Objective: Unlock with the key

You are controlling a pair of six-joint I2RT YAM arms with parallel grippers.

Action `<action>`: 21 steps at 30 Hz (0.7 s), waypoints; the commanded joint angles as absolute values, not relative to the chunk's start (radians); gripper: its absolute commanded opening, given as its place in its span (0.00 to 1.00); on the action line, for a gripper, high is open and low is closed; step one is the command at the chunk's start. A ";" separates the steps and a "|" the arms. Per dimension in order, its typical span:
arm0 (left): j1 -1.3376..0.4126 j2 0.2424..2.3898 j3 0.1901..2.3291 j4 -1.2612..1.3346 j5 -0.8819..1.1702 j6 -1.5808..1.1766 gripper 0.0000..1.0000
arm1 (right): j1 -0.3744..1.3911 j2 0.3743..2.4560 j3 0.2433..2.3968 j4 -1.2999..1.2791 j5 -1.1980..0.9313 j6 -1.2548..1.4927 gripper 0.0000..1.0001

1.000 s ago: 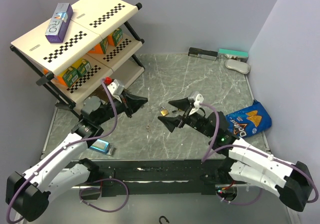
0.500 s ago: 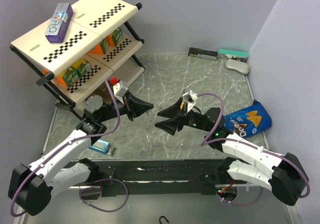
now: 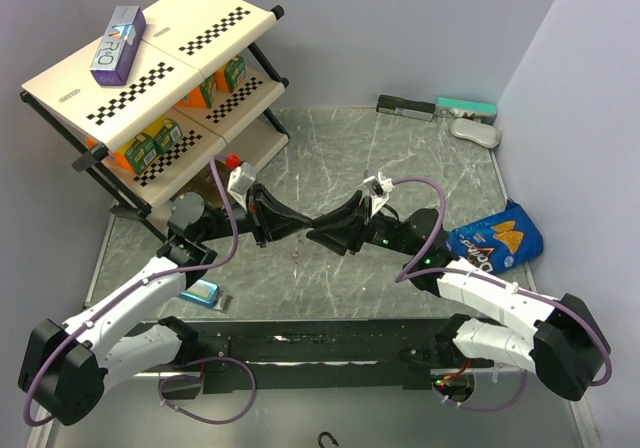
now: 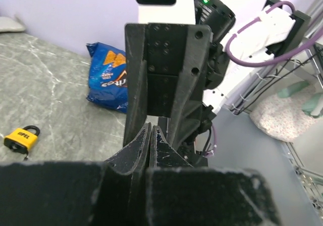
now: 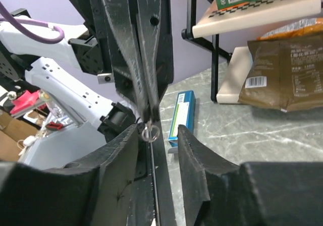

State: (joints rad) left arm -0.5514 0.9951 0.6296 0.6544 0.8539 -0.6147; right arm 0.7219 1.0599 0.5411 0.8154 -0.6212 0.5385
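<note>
A small metal ring (image 5: 150, 132) hangs from the tips of my left gripper (image 3: 298, 226), which is shut on the key; the key's blade is hidden between the fingers. In the left wrist view the left gripper (image 4: 151, 129) has its fingers pressed together. My right gripper (image 5: 157, 130) points straight at it, its jaws partly apart on either side of the ring and the left fingertips. From above, the right gripper (image 3: 320, 233) meets the left one tip to tip. The yellow padlock (image 4: 20, 137) lies on the table, hidden under the right gripper in the top view.
A checkered shelf rack (image 3: 150, 78) with boxes stands at the back left. A blue chips bag (image 3: 497, 240) lies to the right, a small blue box (image 3: 203, 292) near the left arm. A tiny metal piece (image 3: 297, 256) rests on the table below the fingertips. Small items (image 3: 465, 118) line the back wall.
Both arms have moved inward until their tips meet above the padlock. The right gripper's jaws have narrowed from wide open. The left gripper has stayed shut.
</note>
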 commanded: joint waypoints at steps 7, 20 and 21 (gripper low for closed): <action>-0.558 1.009 0.635 0.736 0.885 -0.644 0.01 | 0.719 1.108 0.621 0.894 -0.689 0.558 0.31; -0.558 1.022 0.635 0.750 0.888 -0.657 0.01 | 0.723 1.150 0.643 0.916 -0.744 0.587 0.25; -0.558 1.022 0.635 0.750 0.888 -0.658 0.01 | 0.724 1.150 0.641 0.917 -0.744 0.588 0.24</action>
State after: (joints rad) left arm -0.5537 1.0180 0.6292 0.6945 0.8669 -0.6487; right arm 0.7219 1.1412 0.5915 0.8536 -0.7174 0.5690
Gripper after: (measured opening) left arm 0.021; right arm 0.252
